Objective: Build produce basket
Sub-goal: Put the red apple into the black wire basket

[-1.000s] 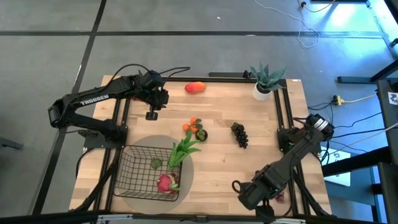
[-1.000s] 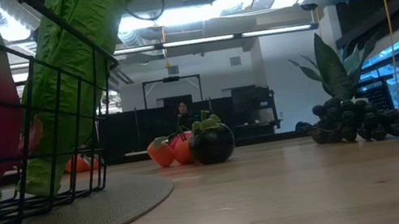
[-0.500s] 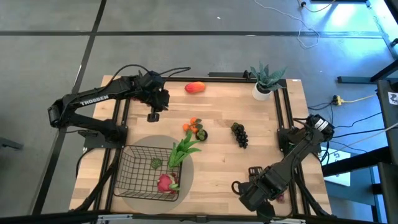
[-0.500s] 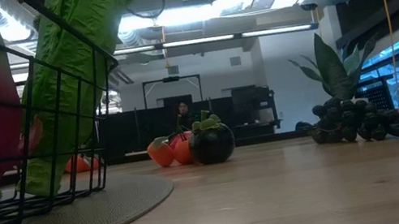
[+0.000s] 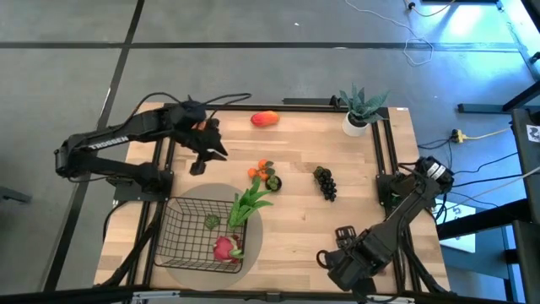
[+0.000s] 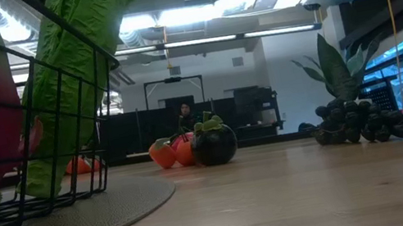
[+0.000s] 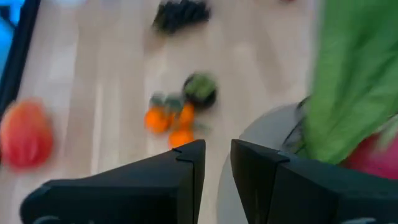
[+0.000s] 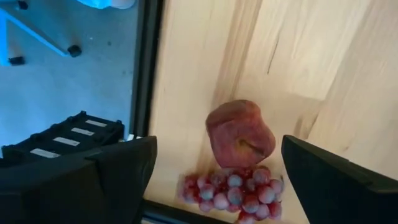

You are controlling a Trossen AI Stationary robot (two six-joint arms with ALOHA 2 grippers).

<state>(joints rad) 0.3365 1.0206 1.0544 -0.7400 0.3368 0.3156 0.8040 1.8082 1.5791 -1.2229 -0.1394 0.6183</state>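
Your left gripper (image 5: 199, 162) hangs just beyond the far rim of the shallow black wire-mesh basket (image 5: 181, 221), fingers a narrow slit apart and holding nothing; the basket already carries a pink dragon fruit (image 5: 224, 248) and long green leafy stalks (image 5: 246, 205) that flop over its right rim, soft and best pinched low on the stem. Right of the basket, the small oranges (image 5: 261, 170) and dark grape bunch (image 5: 325, 183) look light and knobbly: grip the bunch across its middle. Farthest right of the basket, your right gripper (image 8: 214, 165) hovers spread wide and empty over a dull red apple-like fruit (image 8: 239, 135) touching red-purple grapes (image 8: 233, 191); take that smooth, probably slippery fruit across its widest part.
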